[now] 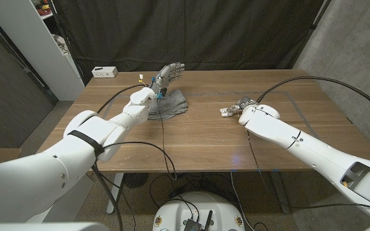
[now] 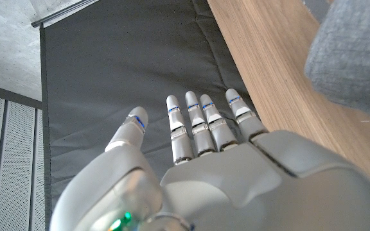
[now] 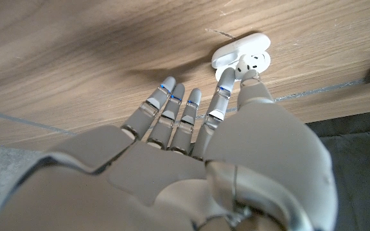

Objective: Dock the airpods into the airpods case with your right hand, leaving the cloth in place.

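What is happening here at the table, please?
A two-armed robot is working at a wooden table. Its right hand pinches a white earbud and holds it at the open airpods case, which lies on the wood; the earbud does not look fully seated yet. The left hand is raised with fingers spread above a grey cloth and holds nothing.

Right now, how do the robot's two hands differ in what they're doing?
The left hand is raised above the grey cloth, fingers apart, holding nothing; the right hand is low over the table, thumb and a finger at an earbud at the open white case. Both are the same grey build.
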You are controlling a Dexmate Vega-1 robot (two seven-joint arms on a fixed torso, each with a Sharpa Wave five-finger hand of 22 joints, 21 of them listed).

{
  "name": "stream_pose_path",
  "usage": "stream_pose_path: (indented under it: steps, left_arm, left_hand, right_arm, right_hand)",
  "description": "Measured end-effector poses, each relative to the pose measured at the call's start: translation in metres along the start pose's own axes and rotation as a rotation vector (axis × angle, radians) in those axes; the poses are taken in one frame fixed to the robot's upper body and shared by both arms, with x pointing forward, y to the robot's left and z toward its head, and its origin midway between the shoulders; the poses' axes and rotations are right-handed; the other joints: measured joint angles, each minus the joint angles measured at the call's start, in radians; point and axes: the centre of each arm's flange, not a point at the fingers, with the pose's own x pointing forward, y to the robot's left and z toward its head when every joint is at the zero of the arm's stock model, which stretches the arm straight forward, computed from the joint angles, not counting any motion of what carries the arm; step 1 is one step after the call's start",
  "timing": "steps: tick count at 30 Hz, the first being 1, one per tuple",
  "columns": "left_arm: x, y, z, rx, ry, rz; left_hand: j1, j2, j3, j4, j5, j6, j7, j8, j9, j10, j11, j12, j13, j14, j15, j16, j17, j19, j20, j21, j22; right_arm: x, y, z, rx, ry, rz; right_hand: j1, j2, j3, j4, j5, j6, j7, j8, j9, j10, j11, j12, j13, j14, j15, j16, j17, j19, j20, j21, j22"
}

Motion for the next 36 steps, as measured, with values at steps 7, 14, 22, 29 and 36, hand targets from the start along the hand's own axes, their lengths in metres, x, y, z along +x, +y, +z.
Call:
stream_pose_path:
  steps: [7,14,22,29,36]
  left_arm:
    - [-0.0006,0.0007,-0.0007,-0.002,0.001,0.001]
    - [-0.0008,0.0011,-0.0004,-0.002,-0.001,0.000]
    - [-0.0017,0.0023,-0.0012,-0.002,0.001,-0.001]
    - [-0.0014,0.0055,-0.0031,-0.006,0.021,0.004]
    - [0.0003,0.0077,-0.0043,-0.010,0.044,0.010]
  left_hand:
    - [0.000,0.000,0.000,0.000,0.000,0.000,0.000,0.000,-0.002,0.000,0.000,0.000,0.000,0.000,0.000,0.000,0.000,0.000,0.000,0.000,0.000]
    - [-0.008,0.000,0.000,0.000,0.000,0.000,0.000,0.000,-0.003,0.000,0.000,0.000,0.000,0.000,0.000,0.000,0.000,0.000,0.000,0.000,0.000]
    - [-0.008,0.000,0.000,0.000,0.000,0.000,0.000,0.000,-0.002,-0.004,0.004,0.000,0.000,0.000,0.000,0.000,0.000,0.000,0.000,0.000,0.000]
    - [-0.008,0.000,0.000,0.000,0.000,0.000,0.000,0.000,-0.002,-0.004,0.004,0.000,0.000,0.000,0.000,0.000,0.000,0.000,0.000,0.000,0.000]
    - [-0.008,0.000,0.000,0.000,0.000,0.000,0.000,0.000,-0.002,-0.004,0.004,0.000,0.000,0.000,0.000,0.000,0.000,0.000,0.000,0.000,0.000]
  right_arm:
    - [-0.0009,-0.0037,0.0004,-0.006,0.010,0.005]
    - [0.0006,-0.0048,0.0011,-0.008,0.021,0.009]
    - [0.0024,-0.0017,0.0013,-0.003,0.033,0.016]
    - [0.0020,0.0000,-0.0005,0.006,0.041,0.012]
    - [-0.0004,0.0021,-0.0038,0.020,0.035,-0.015]
  right_hand:
    - [-0.012,0.002,0.000,0.000,0.000,0.049,-0.002,0.013,-0.002,0.011,-0.011,0.000,0.000,0.000,0.000,0.000,0.000,0.000,0.000,0.000,0.000]
    - [-0.005,0.005,0.004,-0.010,0.004,0.059,0.005,0.011,-0.008,0.011,-0.011,0.000,-0.005,0.004,-0.003,0.000,-0.003,0.000,0.000,0.000,0.000]
    - [-0.005,0.005,0.007,-0.013,0.004,0.064,0.010,0.011,-0.013,0.015,-0.015,0.000,-0.005,0.009,0.001,0.000,-0.008,0.000,0.000,0.000,0.000]
    - [-0.002,0.002,0.011,-0.017,0.004,0.064,0.010,0.007,-0.013,0.023,-0.017,0.000,-0.005,0.013,-0.003,0.000,-0.008,-0.003,-0.004,0.000,0.000]
    - [0.005,0.007,0.011,-0.025,0.004,0.070,0.016,0.007,-0.018,0.041,-0.025,0.005,-0.005,0.023,0.001,0.006,-0.011,-0.003,-0.004,0.000,0.000]
